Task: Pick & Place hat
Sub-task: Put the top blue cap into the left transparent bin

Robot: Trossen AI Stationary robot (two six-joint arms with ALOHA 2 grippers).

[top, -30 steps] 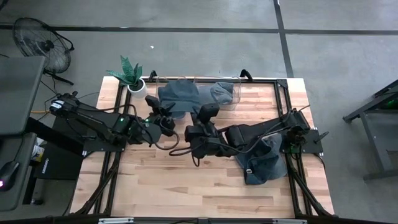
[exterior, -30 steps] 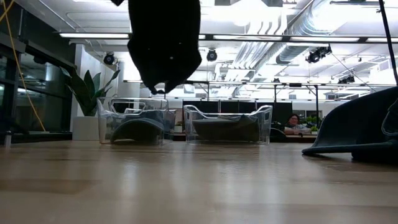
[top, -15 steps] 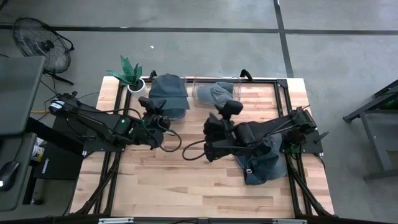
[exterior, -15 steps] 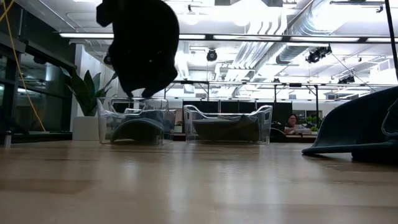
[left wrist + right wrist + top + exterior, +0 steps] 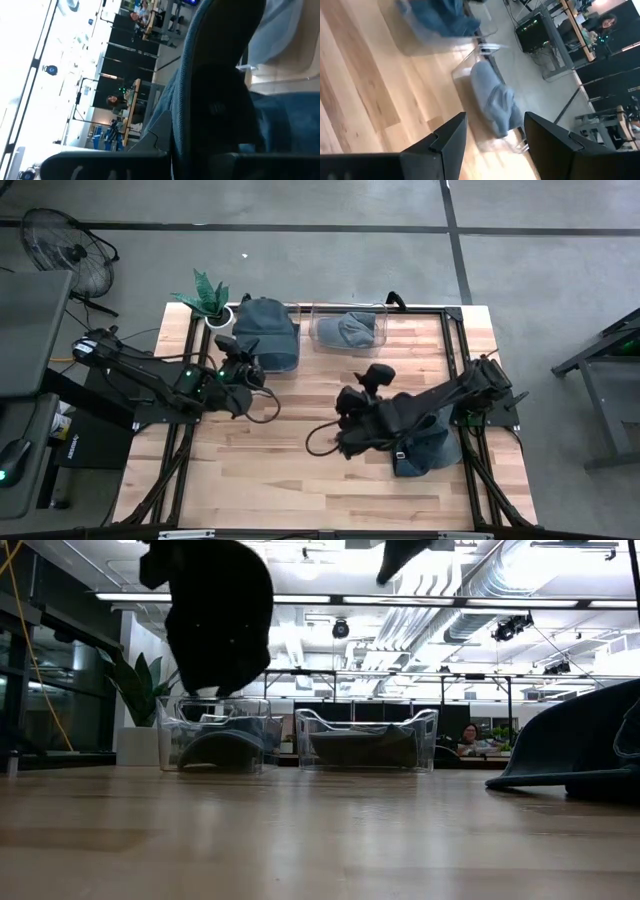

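Hat (image 5: 266, 330) clamped in left hand (image 5: 247, 367), over left bin (image 5: 290, 308).

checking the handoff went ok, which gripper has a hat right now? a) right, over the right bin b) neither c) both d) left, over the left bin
d: the left gripper is shut on a dark hat held above the left bin, while the right gripper shows open, empty fingers over mid-table.
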